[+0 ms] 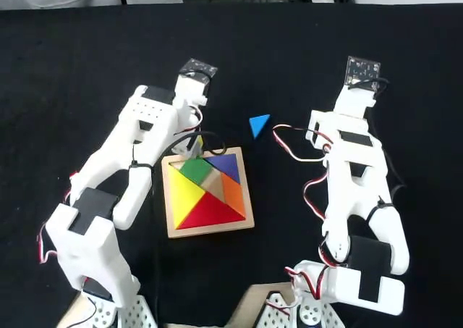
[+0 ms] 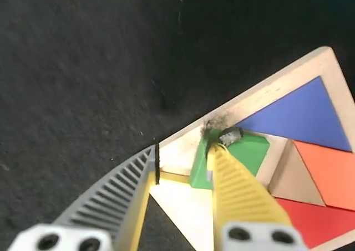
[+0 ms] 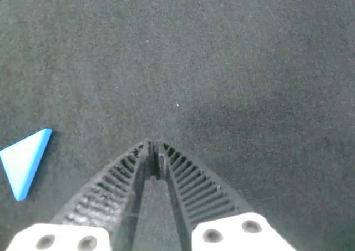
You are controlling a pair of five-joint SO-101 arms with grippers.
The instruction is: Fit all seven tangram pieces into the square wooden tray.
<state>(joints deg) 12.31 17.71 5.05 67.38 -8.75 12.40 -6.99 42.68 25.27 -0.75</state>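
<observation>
The tray (image 1: 210,230) lies mid-surface (image 1: 72,67) between the two arms. It holds a green piece (image 2: 247,151), a dark blue one (image 2: 299,115), an orange one (image 2: 327,170), a red one (image 2: 310,223), a yellow one (image 1: 184,194) and a tan one (image 2: 291,176). A light blue triangle (image 1: 259,125) lies apart on the black cloth, just beyond the tray's far right corner.

The left end effector (image 2: 186,154) sits at the tray's far left corner, its jaws moderately apart. One finger (image 2: 233,179) lies over the green piece, the other (image 2: 141,179) at the rim. The green piece shows a side face and seems tilted. The bright patch between the fingers is washed out, so whether it is yellow wood or bare tray floor cannot be told. From above, the wrist hides that corner.

The right end effector (image 3: 154,154) hangs closed over bare cloth, tips together and holding nothing, with the triangle near its side. In the high view the arm's own body covers it.
</observation>
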